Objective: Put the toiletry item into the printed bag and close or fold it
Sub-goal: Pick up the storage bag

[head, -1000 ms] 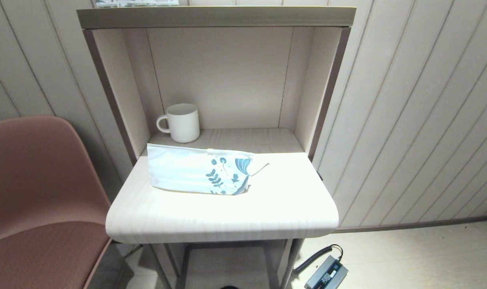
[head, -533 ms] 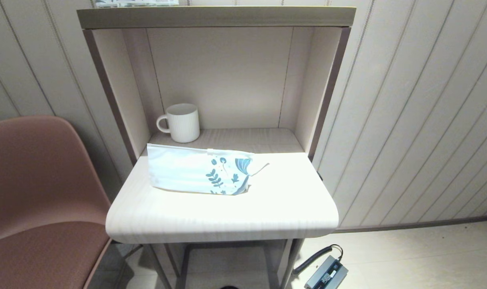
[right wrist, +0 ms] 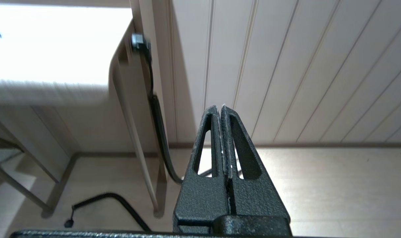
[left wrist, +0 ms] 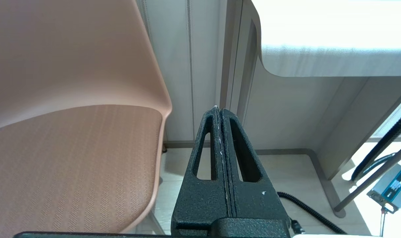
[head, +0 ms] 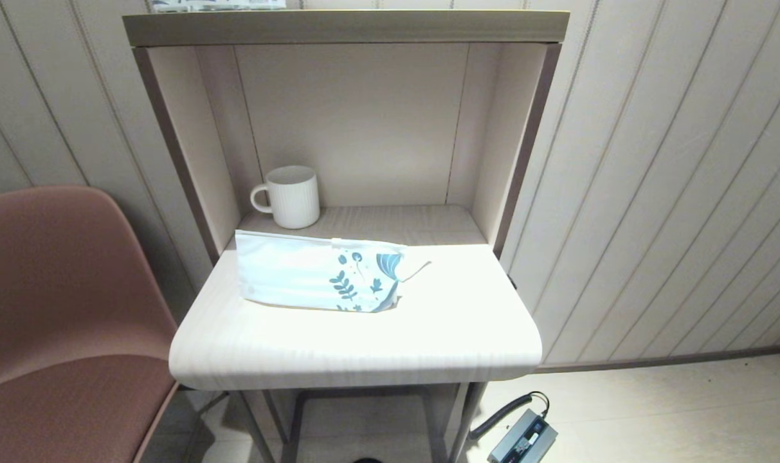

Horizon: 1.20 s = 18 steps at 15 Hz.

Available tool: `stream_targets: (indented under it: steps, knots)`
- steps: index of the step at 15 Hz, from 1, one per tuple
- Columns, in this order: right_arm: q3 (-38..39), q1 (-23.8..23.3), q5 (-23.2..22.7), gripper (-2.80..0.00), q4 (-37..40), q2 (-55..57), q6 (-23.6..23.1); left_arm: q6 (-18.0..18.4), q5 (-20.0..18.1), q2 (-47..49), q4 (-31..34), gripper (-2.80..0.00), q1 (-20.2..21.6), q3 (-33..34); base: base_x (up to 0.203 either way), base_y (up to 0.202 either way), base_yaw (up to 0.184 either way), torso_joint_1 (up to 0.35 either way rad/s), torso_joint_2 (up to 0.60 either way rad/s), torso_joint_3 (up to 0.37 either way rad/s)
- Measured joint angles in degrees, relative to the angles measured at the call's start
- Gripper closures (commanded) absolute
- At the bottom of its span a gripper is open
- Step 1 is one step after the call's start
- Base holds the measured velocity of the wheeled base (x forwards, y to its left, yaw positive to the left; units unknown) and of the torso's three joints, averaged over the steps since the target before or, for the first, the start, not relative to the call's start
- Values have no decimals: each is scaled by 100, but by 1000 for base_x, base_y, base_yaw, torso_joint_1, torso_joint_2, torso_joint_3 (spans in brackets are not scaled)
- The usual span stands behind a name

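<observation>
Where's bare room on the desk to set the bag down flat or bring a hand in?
Open top: the front strip below the printed bag and the right part beyond the bag's cord. The alcove right of the mug is also bare but walled in. Tightest is the back left, between mug and bag.

The soft white plastic zip pouch (head: 316, 275) carries dark blue-teal leaf and flower prints at one end. Behind it stands a white ribbed ceramic mug (head: 291, 196). The pale wood-grain desk top (head: 364, 347) has a beige alcove. Beside it is a dusty-pink moulded chair (head: 55, 308). My textured black left gripper (left wrist: 219, 110) matches my black right gripper (right wrist: 220, 109).
</observation>
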<state>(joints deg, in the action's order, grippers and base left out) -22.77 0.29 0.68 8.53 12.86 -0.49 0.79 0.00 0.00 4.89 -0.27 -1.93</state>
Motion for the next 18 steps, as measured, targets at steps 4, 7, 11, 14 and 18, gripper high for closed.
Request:
stream_targets:
  steps: [4,7,11,14,18]
  knots:
    - [-1067,22,-52,0,-27,1190,-6,-16,-2,0,4,0,0,0,0,0,0,0,0,0]
    - [-1734,74,-263,0,-35,2119,10,-17,0,0,6,0,0,0,0,0,0,0,0,0]
    - [-3087,425,-599,0,-22,3994,352,-16,-7,0,12,0,0,0,0,0,0,0,0,0]
    - [-3964,1185,-700,0,28,5520,606,-11,-5,0,13,0,0,0,0,0,0,0,0,0]
    - [-5244,2068,-1331,-280,399,7300,872,-2,-9,0,29,0,0,-9,0,0,0,0,0,0]
